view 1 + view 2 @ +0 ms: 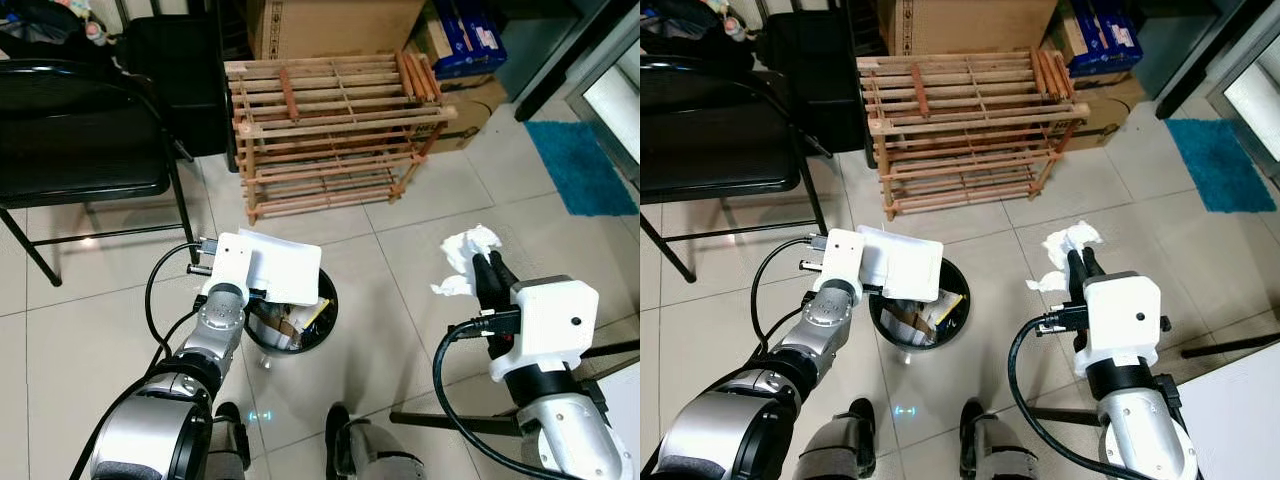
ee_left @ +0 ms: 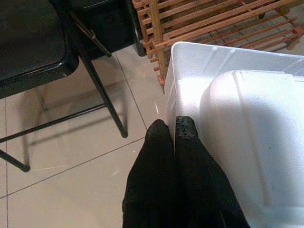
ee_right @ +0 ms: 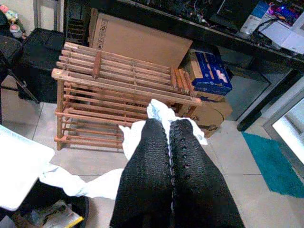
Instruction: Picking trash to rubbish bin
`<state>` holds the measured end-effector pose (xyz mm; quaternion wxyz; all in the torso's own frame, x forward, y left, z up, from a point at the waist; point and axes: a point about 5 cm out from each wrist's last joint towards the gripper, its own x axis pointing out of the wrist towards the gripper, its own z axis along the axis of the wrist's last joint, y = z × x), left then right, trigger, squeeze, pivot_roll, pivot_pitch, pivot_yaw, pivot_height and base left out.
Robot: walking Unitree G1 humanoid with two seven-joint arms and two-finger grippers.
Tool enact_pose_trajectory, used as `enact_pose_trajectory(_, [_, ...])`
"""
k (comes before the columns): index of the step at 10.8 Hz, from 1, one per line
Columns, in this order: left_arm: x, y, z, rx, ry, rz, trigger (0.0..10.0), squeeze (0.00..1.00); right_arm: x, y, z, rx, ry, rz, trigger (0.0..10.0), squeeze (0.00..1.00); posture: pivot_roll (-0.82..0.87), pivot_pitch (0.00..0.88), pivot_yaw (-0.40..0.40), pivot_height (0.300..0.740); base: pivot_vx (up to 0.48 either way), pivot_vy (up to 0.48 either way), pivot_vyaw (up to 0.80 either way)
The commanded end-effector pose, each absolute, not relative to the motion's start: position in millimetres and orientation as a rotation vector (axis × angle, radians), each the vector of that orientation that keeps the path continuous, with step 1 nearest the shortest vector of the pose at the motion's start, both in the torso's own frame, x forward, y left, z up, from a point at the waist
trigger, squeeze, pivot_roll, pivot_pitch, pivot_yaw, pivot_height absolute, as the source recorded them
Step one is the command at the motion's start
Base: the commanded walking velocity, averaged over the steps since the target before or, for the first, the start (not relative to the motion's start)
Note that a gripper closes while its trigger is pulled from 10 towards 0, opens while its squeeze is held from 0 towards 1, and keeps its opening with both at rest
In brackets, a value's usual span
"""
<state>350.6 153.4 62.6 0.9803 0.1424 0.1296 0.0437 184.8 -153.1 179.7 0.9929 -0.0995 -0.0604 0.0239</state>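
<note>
Above the tiled floor (image 1: 400,280), the right gripper (image 1: 494,268) has its fingers closed on crumpled white tissue (image 1: 468,250), held beside the black rubbish bin (image 1: 325,322), while the left gripper (image 2: 174,128), fingers pressed together, touches a white lid (image 1: 285,268) over the bin's far rim.

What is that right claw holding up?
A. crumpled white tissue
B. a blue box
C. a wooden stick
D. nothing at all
A: the right gripper has its black fingers closed on a crumpled white tissue, raised above the floor, to the right of the rubbish bin.
</note>
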Motion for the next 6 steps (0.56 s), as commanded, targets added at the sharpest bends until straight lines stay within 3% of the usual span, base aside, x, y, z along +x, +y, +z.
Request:
enact_pose_trajectory(1, [350.2, 148.8, 61.4, 0.291, 0.266, 0.090, 4.4, 0.46, 181.2, -160.0, 180.9, -0.222, -0.110, 0.017, 10.0, 0.00, -0.13, 0.328, -0.147, 0.740, 0.000, 0.000, 0.00])
enact_pose_trajectory(2, [351.0, 150.1, 62.7, 0.300, 0.260, 0.100, 7.8, 1.00, 180.8, -160.6, 181.0, -0.223, -0.109, 0.015, 10.0, 0.00, -0.13, 0.328, -0.147, 0.740, 0.000, 0.000, 0.00])
enact_pose_trajectory(3, [351.7, 152.4, 63.9, 0.304, 0.258, 0.114, 10.0, 1.00, 180.6, -160.9, 181.1, -0.225, -0.109, 0.013, 10.0, 0.00, -0.13, 0.328, -0.147, 0.740, 0.000, 0.000, 0.00])
enact_pose_trajectory(6, [352.9, 153.4, 66.1, 0.325, 0.247, 0.116, 10.0, 1.00, 181.0, -160.8, 181.6, -0.225, -0.109, 0.014, 10.0, 0.00, -0.14, 0.330, -0.150, 0.740, 0.000, 0.000, 0.00])
